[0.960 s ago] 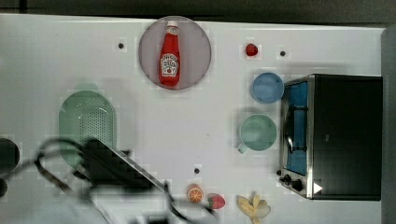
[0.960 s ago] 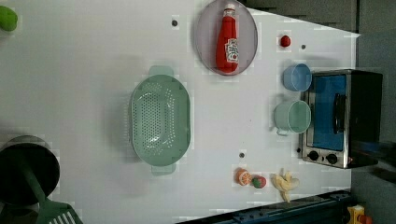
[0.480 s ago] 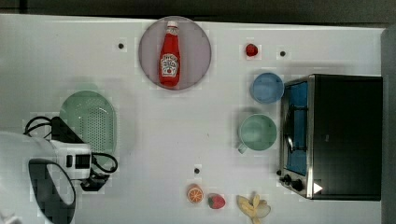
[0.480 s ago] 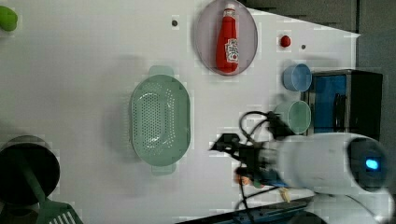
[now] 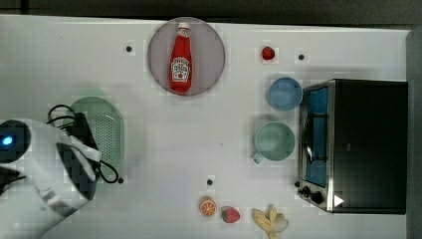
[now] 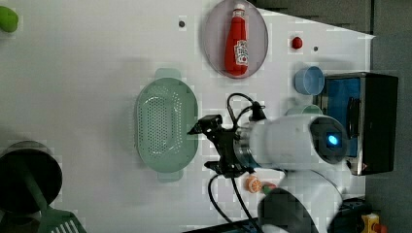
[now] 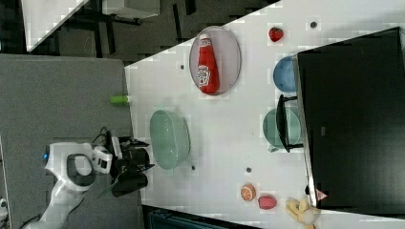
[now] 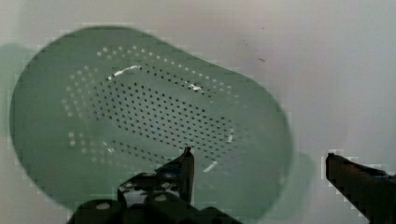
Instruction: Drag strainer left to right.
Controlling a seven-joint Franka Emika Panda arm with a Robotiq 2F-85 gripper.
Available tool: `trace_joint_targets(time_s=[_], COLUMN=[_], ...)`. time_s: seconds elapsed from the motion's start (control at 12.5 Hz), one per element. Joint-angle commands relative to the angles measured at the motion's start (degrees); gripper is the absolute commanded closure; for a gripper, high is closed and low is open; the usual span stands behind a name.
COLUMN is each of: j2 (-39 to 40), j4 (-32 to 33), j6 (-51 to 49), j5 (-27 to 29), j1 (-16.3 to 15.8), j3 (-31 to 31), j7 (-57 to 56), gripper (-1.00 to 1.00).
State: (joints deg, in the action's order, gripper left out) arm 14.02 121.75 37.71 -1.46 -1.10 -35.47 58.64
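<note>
The ketchup bottle (image 5: 180, 57) that lies on the round plate (image 5: 211, 52) carries a white label (image 5: 180, 69) with dark letters and a small red picture under them, but the letters are too blurred to read in any view. On the lower front corner of the toaster oven (image 5: 368, 144) there is a small white triangle sign (image 5: 338, 200); its meaning cannot be told. No other text, number or brand can be read.

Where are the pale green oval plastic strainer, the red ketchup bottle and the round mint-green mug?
Pale green oval plastic strainer (image 6: 163, 127), left view: perforated bottom.
Red ketchup bottle (image 5: 180, 64), top view: its label.
Round mint-green mug (image 5: 274, 141), top view: inside of the cup.
</note>
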Motion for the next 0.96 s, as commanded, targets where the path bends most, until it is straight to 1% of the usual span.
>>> trace_joint_targets(time_s=[0.08, 0.32, 0.56, 0.72, 0.96], j2=[6.7, 13.3, 17.0, 18.3, 18.0], j4=[0.4, 0.3, 0.3, 0.3, 1.1], j6=[7.8, 15.1, 18.1, 19.9, 20.1], j5=[-3.1, -6.2, -8.1, -8.1, -8.1], j1=[0.4, -0.3, -1.8, -2.7, -2.5], j3=[1.0, 2.3, 5.7, 8.0, 9.3], j7=[13.5, 15.1, 15.2, 15.2, 15.2], gripper=[-1.00, -1.00, -1.00, -1.00, -1.00])
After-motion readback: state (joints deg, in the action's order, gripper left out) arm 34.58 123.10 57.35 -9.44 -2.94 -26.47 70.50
